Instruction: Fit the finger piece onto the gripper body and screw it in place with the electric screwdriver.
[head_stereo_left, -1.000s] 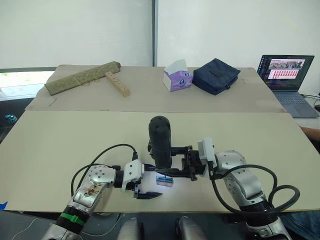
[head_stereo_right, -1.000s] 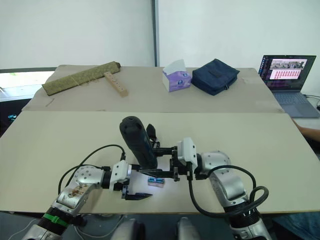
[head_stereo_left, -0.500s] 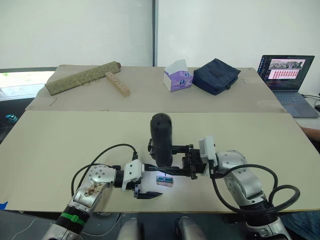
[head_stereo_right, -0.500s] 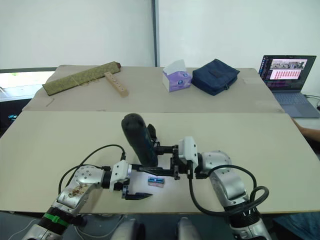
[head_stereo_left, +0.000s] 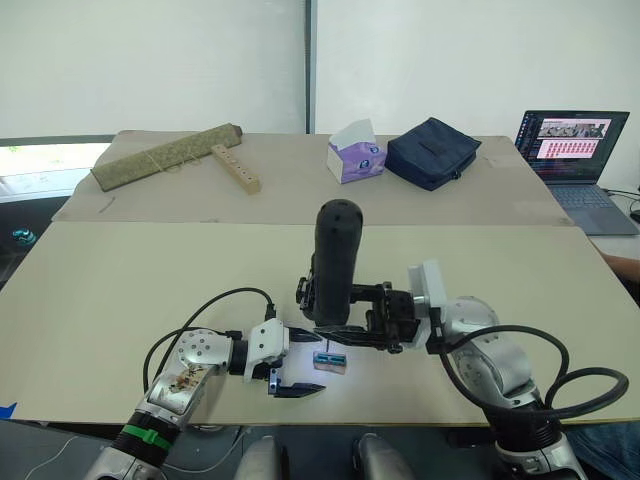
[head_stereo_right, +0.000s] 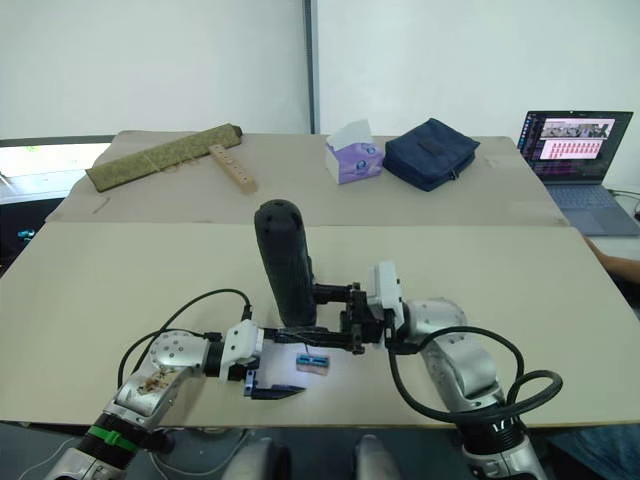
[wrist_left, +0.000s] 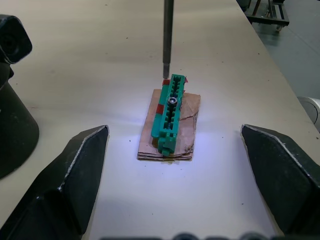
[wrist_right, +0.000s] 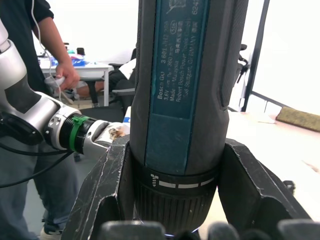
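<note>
Screwdriver (head_stereo_left: 335, 262) now stands more upright than a second ago, clamped in the right gripper (head_stereo_left: 385, 318), bit tip just above the green block (wrist_left: 169, 112); likely about to drive the screw already in it. Left gripper (head_stereo_left: 296, 360) rests open, empty. Gripper body is part of the green block.

Bright even daylight, white glow pooled under screwdriver bit (wrist_left: 168, 31)

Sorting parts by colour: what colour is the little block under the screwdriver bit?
Green block, clearest in the left wrist view.

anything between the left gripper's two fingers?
Yes. In the left wrist view a green block on brown card lies between the left gripper fingers, untouched.
</note>
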